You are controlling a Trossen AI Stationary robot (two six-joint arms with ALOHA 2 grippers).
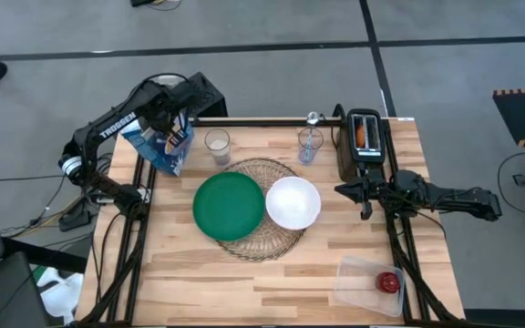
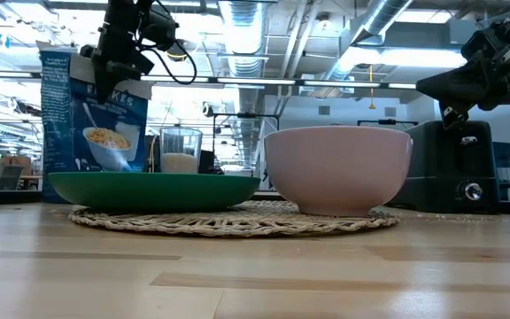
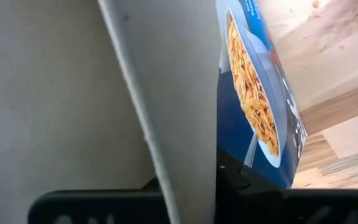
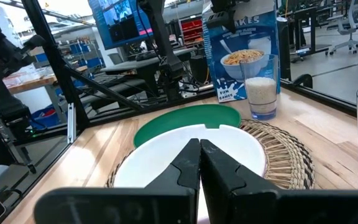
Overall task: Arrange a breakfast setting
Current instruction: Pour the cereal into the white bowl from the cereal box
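Observation:
A round woven mat (image 1: 261, 239) lies mid-table with a green plate (image 1: 229, 206) and a smaller white bowl (image 1: 293, 202) on it. A glass of white liquid (image 1: 217, 146) and a second clear glass (image 1: 310, 144) stand behind them. My left gripper (image 1: 167, 123) is shut on the blue-white cereal carton (image 2: 91, 124) at the far left. My right gripper (image 1: 342, 189) is shut and empty, raised just right of the bowl; in the right wrist view (image 4: 199, 158) it points over the bowl. A red apple (image 1: 388, 281) lies in a clear tub. My left gripper pinches the carton near its top edge (image 2: 104, 75) between its two fingers, coming from above. One finger lies on the printed blue face (image 3: 253, 168), the other is hidden behind the pale panel (image 3: 179, 124). The carton stands about upright; the plate hides its bottom.
A black toaster (image 1: 365, 144) stands at the far right with something orange-brown in its slot (image 1: 361, 135). The clear plastic tub (image 1: 363, 287) sits at the near right corner. Bare wood lies along the near edge (image 1: 244, 292).

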